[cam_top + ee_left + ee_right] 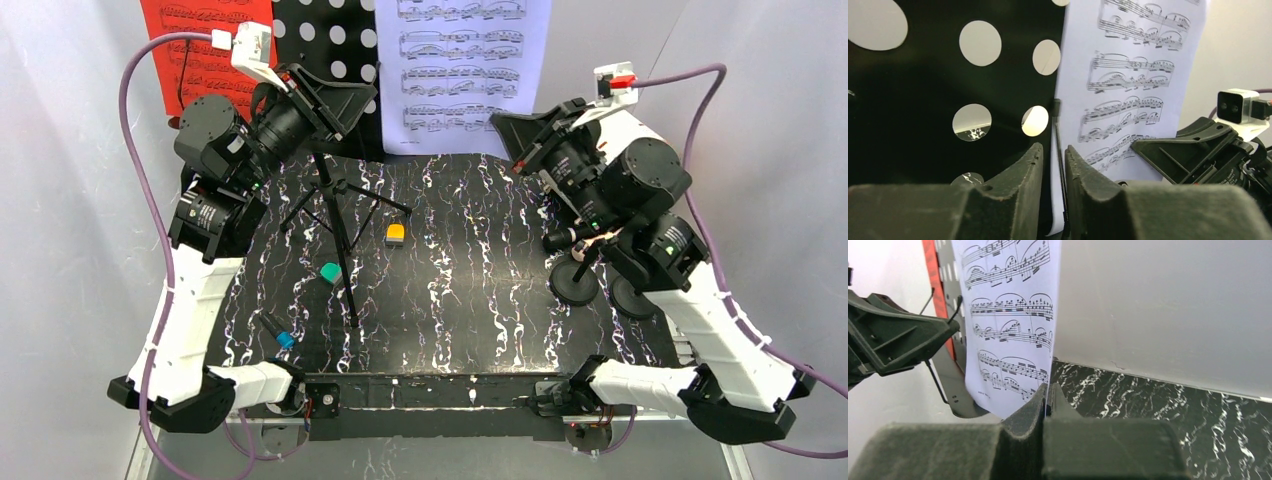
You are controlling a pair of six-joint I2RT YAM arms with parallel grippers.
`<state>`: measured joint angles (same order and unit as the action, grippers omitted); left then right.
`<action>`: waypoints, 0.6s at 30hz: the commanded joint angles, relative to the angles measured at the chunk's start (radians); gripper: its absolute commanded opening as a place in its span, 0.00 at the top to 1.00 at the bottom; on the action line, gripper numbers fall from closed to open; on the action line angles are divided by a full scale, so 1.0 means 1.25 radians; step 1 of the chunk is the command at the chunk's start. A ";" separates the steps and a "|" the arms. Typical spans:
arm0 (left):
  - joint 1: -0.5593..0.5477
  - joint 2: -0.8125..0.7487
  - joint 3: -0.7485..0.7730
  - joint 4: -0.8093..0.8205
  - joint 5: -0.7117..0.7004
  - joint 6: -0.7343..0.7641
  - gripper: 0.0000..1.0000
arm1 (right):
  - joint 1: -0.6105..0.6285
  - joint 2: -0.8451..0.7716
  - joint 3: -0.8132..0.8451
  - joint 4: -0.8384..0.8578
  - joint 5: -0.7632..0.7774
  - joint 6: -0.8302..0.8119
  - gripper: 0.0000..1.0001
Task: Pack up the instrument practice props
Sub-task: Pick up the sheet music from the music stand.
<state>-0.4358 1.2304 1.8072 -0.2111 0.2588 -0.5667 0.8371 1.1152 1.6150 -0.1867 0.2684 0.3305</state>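
step in hand: we judged it to be taking the white sheet (462, 70) off the rack (330, 40). the sheet hung on the right half of the rack, at the far edge of the table (470, 300). the red sheet (200, 50) hung on the left half.

right claw (1047, 396): clenched on the lower right corner of the white sheet. the wrist view showed the paper's edge running down into the closed tips.

left claw (1053, 152): fingers parted by a narrow gap, at the sheet's lower left edge. a thin black wire (1059, 130) of the rack stood in that gap, in front of the paper. we could not tell whether either finger touched it, and nothing looked pinched.

other props: two round bases (577, 287) stood on the table beneath the right arm, not yet packed.

next move, in our judgement: the wire appeared to pin the sheet to the rack. the left claw would need to ease it off the paper while the right drew the sheet sideways, clear of the rack. risk noted: a pull against the wire could tear the corner or rock the rack.
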 commanded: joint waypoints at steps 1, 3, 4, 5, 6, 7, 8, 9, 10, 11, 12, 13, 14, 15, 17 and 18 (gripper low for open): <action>0.001 -0.025 -0.007 -0.009 -0.042 0.034 0.73 | -0.003 -0.050 -0.018 -0.054 0.108 0.019 0.99; 0.000 -0.030 -0.005 -0.013 -0.050 0.037 0.67 | -0.004 -0.068 -0.028 -0.080 0.132 0.030 0.99; 0.001 -0.035 -0.005 -0.014 -0.053 0.037 0.64 | -0.004 -0.076 -0.032 -0.093 0.143 0.037 0.99; 0.000 -0.037 -0.003 -0.014 -0.054 0.037 0.61 | -0.004 -0.083 -0.039 -0.106 0.154 0.045 0.99; 0.000 -0.040 -0.003 -0.015 -0.056 0.037 0.57 | -0.004 -0.088 -0.044 -0.124 0.165 0.053 0.99; 0.000 -0.043 -0.001 -0.016 -0.057 0.039 0.53 | -0.004 -0.094 -0.050 -0.137 0.172 0.062 0.99; 0.000 -0.047 0.000 -0.020 -0.058 0.040 0.49 | -0.005 -0.098 -0.057 -0.153 0.183 0.074 0.99; 0.000 -0.051 0.002 -0.023 -0.059 0.045 0.45 | -0.004 -0.101 -0.065 -0.167 0.191 0.083 0.99; 0.001 -0.057 0.003 -0.026 -0.061 0.050 0.42 | -0.004 -0.105 -0.074 -0.179 0.196 0.090 0.99; 0.000 -0.062 0.003 -0.030 -0.065 0.056 0.39 | -0.004 -0.108 -0.084 -0.192 0.202 0.098 0.99; 0.001 -0.070 0.002 -0.035 -0.068 0.062 0.37 | -0.003 -0.109 -0.096 -0.203 0.204 0.105 0.99; 0.001 -0.078 0.000 -0.040 -0.073 0.069 0.34 | -0.004 -0.109 -0.105 -0.214 0.207 0.111 0.99; 0.000 -0.087 -0.004 -0.047 -0.076 0.075 0.32 | -0.003 -0.107 -0.115 -0.224 0.208 0.117 0.99; 0.001 -0.099 -0.011 -0.051 -0.079 0.081 0.30 | -0.003 -0.106 -0.124 -0.232 0.209 0.123 0.99; 0.000 -0.125 -0.030 -0.064 -0.090 0.092 0.28 | -0.003 -0.102 -0.146 -0.247 0.210 0.132 0.99; 0.000 -0.142 -0.042 -0.074 -0.098 0.102 0.27 | -0.004 -0.098 -0.154 -0.255 0.211 0.137 0.99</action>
<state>-0.4358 1.1290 1.7901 -0.2680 0.1757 -0.4896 0.8371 0.9844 1.4544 -0.4545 0.4976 0.4580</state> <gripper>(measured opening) 0.716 0.030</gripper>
